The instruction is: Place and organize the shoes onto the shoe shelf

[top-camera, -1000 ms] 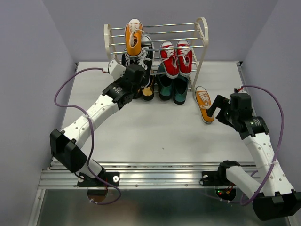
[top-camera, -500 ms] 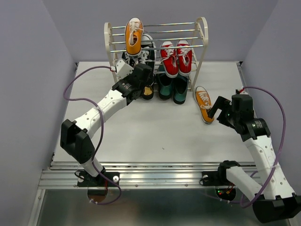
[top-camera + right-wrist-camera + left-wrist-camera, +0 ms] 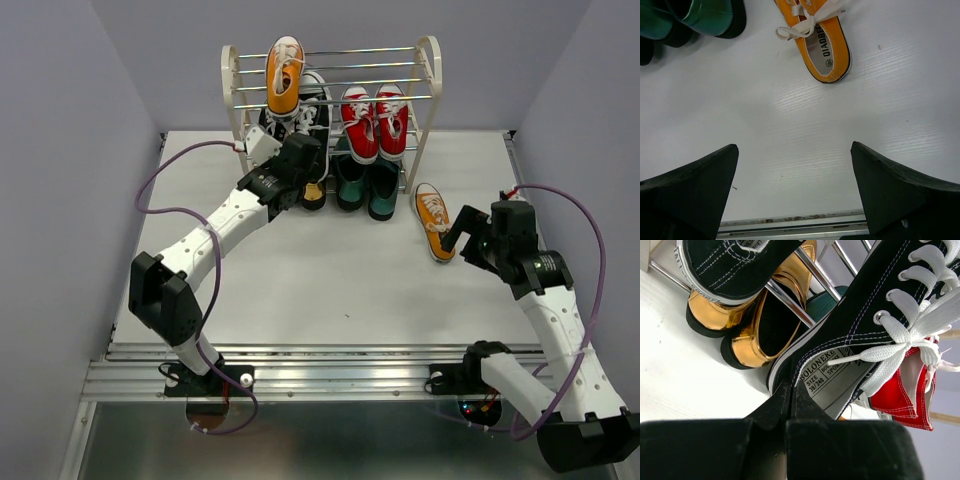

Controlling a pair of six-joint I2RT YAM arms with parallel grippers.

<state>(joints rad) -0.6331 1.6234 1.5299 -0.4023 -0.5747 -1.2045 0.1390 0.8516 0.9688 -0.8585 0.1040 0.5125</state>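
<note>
The cream shoe shelf (image 3: 430,62) stands at the back of the table. An orange shoe (image 3: 284,80) lies on its top rods, and a red pair (image 3: 375,122) sits on the middle tier. My left gripper (image 3: 303,155) is at the shelf's left half, shut on the heel wall of a black shoe (image 3: 875,305) that leans over the rods. A second black shoe (image 3: 730,265) rests on the tier beside it. Another orange shoe (image 3: 433,220) lies on the table right of the shelf. My right gripper (image 3: 460,228) hovers just near of it, open and empty (image 3: 795,150).
A glossy gold pair (image 3: 755,325) and a dark green pair (image 3: 368,185) stand on the table under the shelf's lowest rods. The table's near edge and a metal rail (image 3: 790,220) run well to the near side of my right gripper.
My left arm has reached forward and pushed the black shoe further into the shelf, then held still. The right arm has barely moved.
</note>
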